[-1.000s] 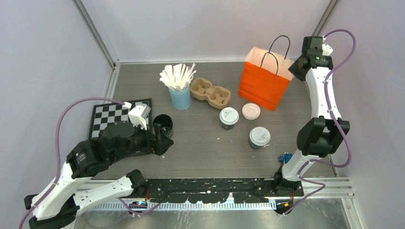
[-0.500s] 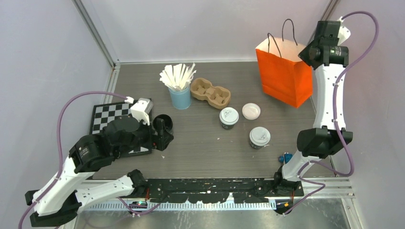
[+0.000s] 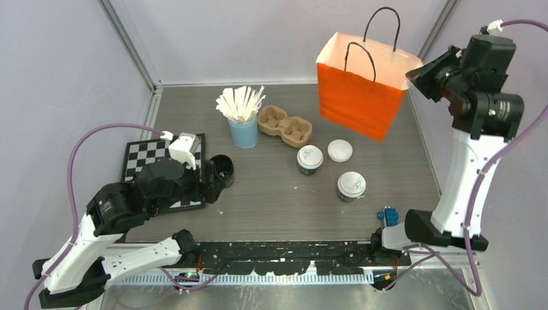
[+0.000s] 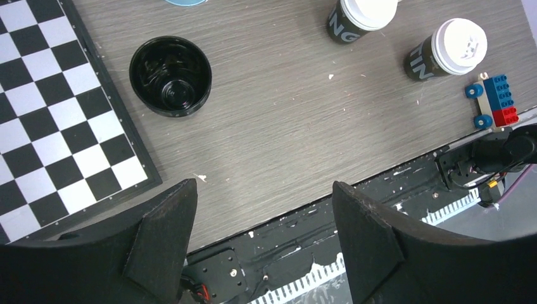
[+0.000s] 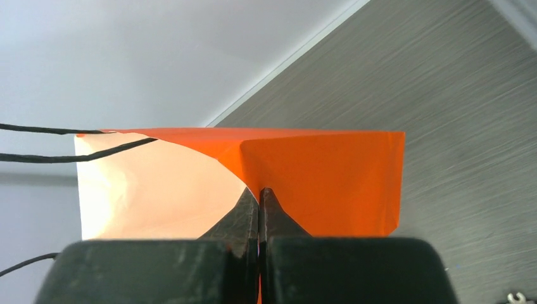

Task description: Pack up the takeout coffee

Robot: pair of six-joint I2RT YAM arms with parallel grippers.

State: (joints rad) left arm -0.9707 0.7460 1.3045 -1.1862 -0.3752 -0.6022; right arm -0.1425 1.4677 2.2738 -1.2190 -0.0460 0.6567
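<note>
Two lidded coffees stand upright on the grey table (image 3: 271,206), right of its centre. The first coffee cup (image 3: 310,159) is dark-walled with a white lid. The second coffee cup (image 3: 351,185), of the same kind, stands at its 4 o'clock, apart from it. A loose white lid (image 3: 340,150) lies flat at 3 o'clock of the first cup, just beside it. The orange bag (image 3: 358,90), mouth open and black handles up, is at 1 o'clock. The right gripper (image 5: 259,193) has its fingers pressed together on the bag's upper rim; the bag hangs clear of the table. A cardboard carrier (image 3: 285,126) lies at 11 o'clock, with a light-blue cup of white sticks (image 3: 243,132) just beside it at 9 o'clock. An empty black cup (image 3: 221,169) stands well apart at 9 o'clock, just beside a checkerboard (image 3: 145,161). The left gripper (image 4: 263,190) hangs near that cup, fingers spread wide, holding nothing. A blue-and-red toy block (image 3: 386,214) lies at 4 o'clock of the second cup.
</note>
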